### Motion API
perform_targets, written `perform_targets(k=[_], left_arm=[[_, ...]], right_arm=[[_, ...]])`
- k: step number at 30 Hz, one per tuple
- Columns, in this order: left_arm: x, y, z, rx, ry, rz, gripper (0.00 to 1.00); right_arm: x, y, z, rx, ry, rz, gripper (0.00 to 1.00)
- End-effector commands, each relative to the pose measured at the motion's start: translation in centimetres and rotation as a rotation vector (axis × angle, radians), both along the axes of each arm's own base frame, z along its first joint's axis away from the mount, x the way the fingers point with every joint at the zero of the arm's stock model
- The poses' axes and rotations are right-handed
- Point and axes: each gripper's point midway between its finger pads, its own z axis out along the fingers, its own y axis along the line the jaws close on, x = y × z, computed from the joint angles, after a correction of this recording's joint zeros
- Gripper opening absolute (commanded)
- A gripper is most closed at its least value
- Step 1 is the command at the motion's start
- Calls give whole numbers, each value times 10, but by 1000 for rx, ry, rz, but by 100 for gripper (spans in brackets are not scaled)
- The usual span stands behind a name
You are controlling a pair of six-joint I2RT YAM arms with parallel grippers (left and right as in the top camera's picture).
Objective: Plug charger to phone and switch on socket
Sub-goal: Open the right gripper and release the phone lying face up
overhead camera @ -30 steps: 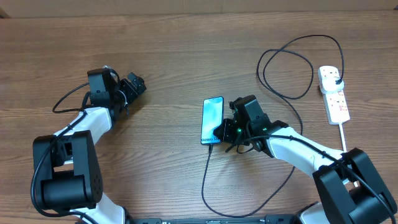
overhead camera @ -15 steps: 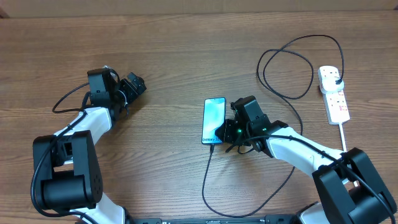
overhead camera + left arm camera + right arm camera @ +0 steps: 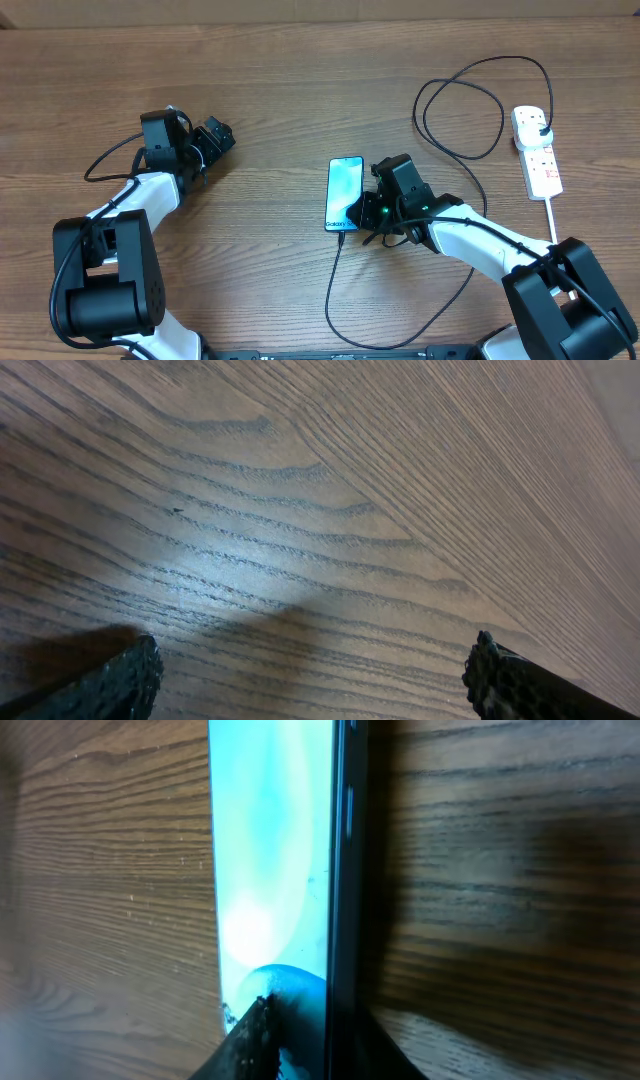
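— Fingers first, from above: our left gripper (image 3: 215, 138) sits over the bare table (image 3: 280, 70), well apart from everything; our right gripper (image 3: 360, 208) is right up against the lower right side of the phone (image 3: 343, 190); can we tell if it pinches?
— Not from up here. The phone lies flat in the middle, screen lit; the charger (image 3: 330, 275) runs from its bottom edge, loops round, and ends in the socket (image 3: 540, 165) at the far right.
— Any words?
— Little text low on the screen and red marks on the socket; the text starts with Galaxy, but the marks are too small for us to read.
— Left wrist view?
— Our two fingertips (image 3: 120, 680) are spread wide, with only bare table between them.
— Right wrist view?
— The phone runs down the middle of it; one dark finger (image 3: 252, 1035) lies over the low end of the screen; we cannot tell if the pair squeezes or just touches.
— How will the things feel?
— We think the phone is hard, smooth and slippery, and it can crack; best to hold its long sides, gently. The charger is soft and floppy; best to hold the hard tip, not the wire. The socket likely wants one small push.
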Motion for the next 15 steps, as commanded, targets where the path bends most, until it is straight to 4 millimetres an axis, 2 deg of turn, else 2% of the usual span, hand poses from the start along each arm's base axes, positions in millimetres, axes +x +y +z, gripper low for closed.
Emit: perform_targets(k=[1,11,15], left_arm=[[-1,4,-3,25,4,-1,99],[-1,4,-3,25,4,-1,99],[-1,4,-3,25,4,-1,100]], right_arm=[[1,-4,-5,-30,-11,-5,25],[1,-4,-5,-30,-11,-5,39],[2,-5,-5,-36,-15,-9,40]])
